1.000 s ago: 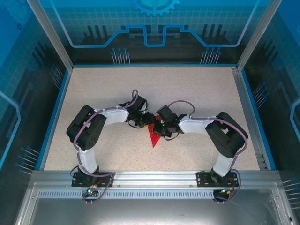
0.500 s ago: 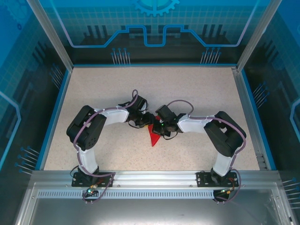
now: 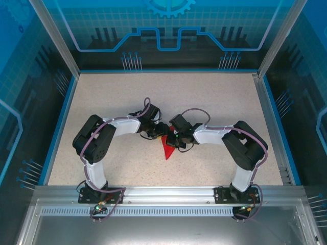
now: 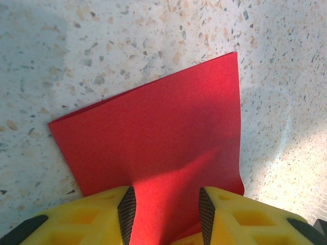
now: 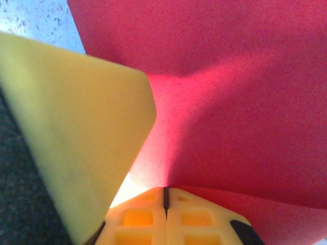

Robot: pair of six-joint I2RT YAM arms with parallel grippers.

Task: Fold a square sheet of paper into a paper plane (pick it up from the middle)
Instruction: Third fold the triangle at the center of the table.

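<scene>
The square sheet of paper [image 3: 166,149] is bright red and folded into a small pointed shape, lying mid-table with its point toward me. Both grippers meet over its far end. My left gripper [image 3: 158,132] stands open. In the left wrist view its yellow fingers [image 4: 102,214] straddle a raised ridge of the paper [image 4: 153,132]. My right gripper [image 3: 172,139] is shut, and in the right wrist view its closed tips [image 5: 164,194] sit against the paper [image 5: 245,76] where a crease meets them. I cannot tell whether paper is pinched between them. A left finger [image 5: 76,127] looms beside them.
The speckled tabletop [image 3: 112,97] is bounded by a blue rim and aluminium posts [image 3: 53,35]. A metal rail [image 3: 163,193] with both arm bases runs along the near edge. The two wrists are almost touching above the paper.
The right arm has edged slightly left, closer to the left gripper. The paper and the left arm have stayed put.
</scene>
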